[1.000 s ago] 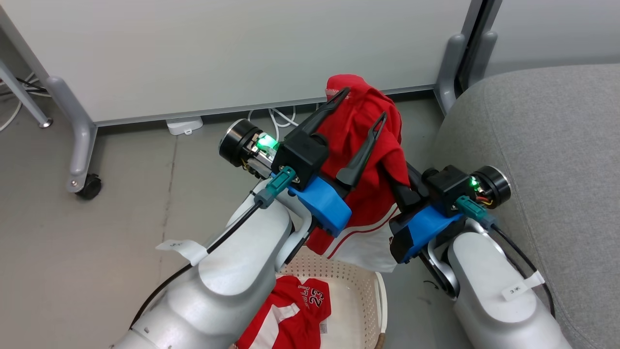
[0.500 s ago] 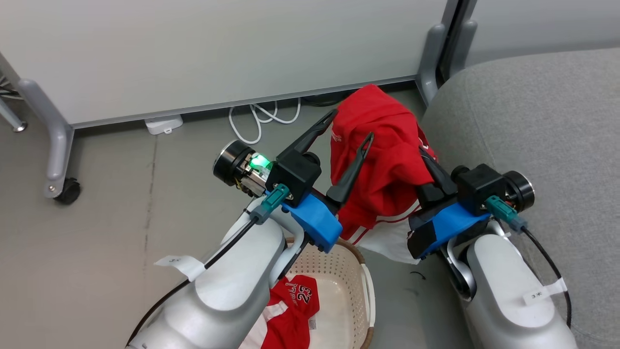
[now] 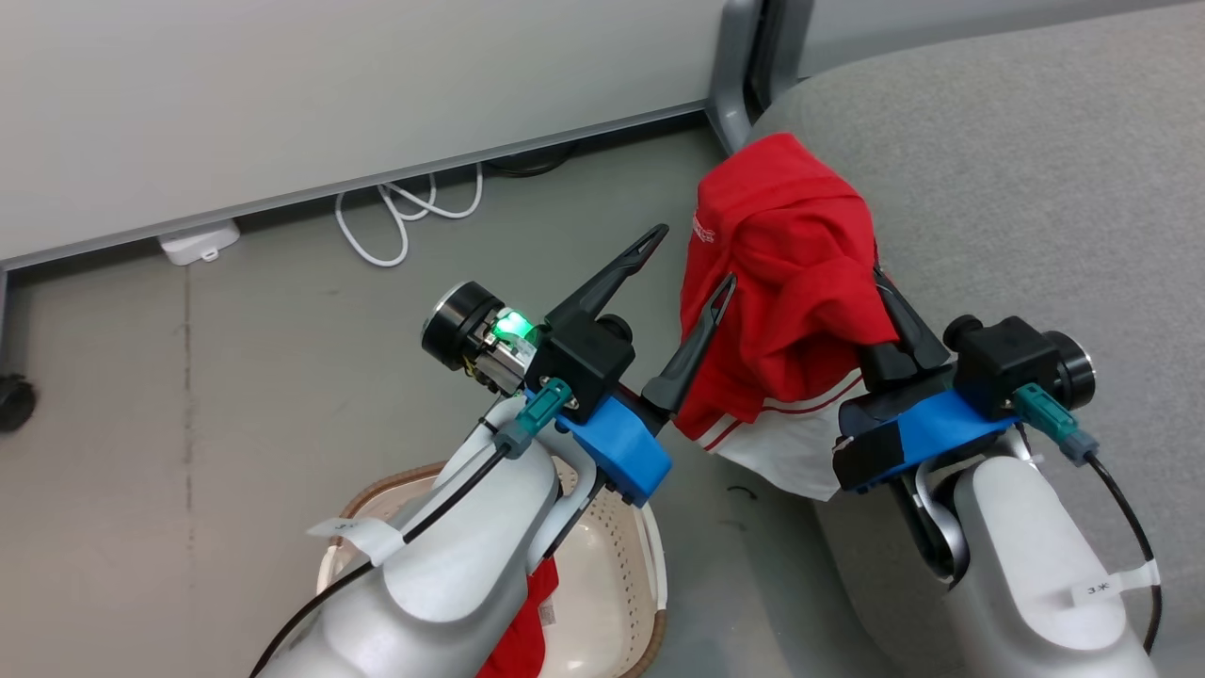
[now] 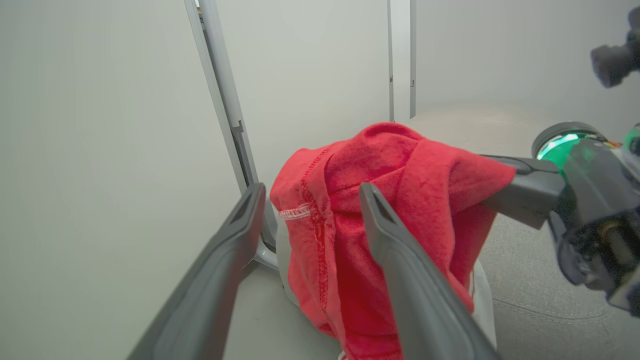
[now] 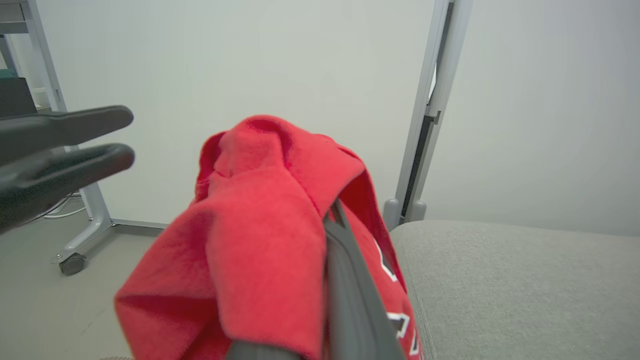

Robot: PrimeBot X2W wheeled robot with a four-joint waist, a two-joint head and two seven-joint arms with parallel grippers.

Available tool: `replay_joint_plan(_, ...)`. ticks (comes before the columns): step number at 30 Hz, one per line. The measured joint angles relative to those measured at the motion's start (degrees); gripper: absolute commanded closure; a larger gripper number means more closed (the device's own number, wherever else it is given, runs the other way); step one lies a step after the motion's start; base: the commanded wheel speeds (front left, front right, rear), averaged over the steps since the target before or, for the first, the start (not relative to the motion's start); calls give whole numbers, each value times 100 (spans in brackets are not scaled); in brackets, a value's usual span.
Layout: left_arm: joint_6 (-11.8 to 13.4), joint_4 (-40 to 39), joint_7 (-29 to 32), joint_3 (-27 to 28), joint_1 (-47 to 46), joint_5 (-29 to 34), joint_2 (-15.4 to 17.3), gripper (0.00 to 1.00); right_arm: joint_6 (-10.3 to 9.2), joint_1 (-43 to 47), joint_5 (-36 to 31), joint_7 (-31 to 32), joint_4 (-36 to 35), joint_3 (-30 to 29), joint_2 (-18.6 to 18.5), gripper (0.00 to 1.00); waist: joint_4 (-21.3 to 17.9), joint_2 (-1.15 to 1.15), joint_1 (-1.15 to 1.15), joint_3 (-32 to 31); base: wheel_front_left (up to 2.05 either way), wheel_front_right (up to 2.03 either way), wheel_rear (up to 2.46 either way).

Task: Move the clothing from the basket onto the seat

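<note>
The right end effector [image 3: 890, 301] is pinching one red garment [image 3: 781, 273], with the cloth draping over both of its fingers so that most of them are hidden. The garment is hanging over the near left edge of the sofa [image 3: 1017, 188], its white-trimmed lower end dangling above the floor [image 3: 235, 377] between sofa and basket [image 3: 617, 574]. The left end effector [image 3: 694, 255] is standing spread and empty just beside the garment's left side.

The main risk, as I judge it, is letting go too soon. With so much cloth hanging off the sofa's rounded edge, the garment is likely to slide down onto the floor rather than settle on the cushion. The cloth is also wrapping over the right fingers, so it may be clinging to them and get dragged back off as the arm is pulling away. The spread left finger close to the cloth could be snagging a fold too.

Counting: two red garments, one held and a second red garment [image 3: 529, 607] lying in the basket, half hidden by the left arm. One basket, one sofa and two end effectors.
</note>
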Motion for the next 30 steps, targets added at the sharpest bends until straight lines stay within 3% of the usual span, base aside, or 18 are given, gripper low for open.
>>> replay_joint_plan(13, -81, -45, -4, -154, 68, 215, -34, 0, 0, 287, 102, 0, -470, -547, -136, 100, -671, 0, 0, 316, 0, 0, 0)
replay_joint_plan(23, -127, -31, -4, -261, 68, 292, -67, 0, 0, 680, 145, 0, -806, -1077, -222, 100, -879, 0, 0, 420, 0, 0, 0)
replay_joint_plan(30, -132, -29, -4, -270, 67, 343, -77, 0, 0, 684, 154, 0, -921, -1139, -176, 100, -979, 0, 0, 502, 0, 0, 0)
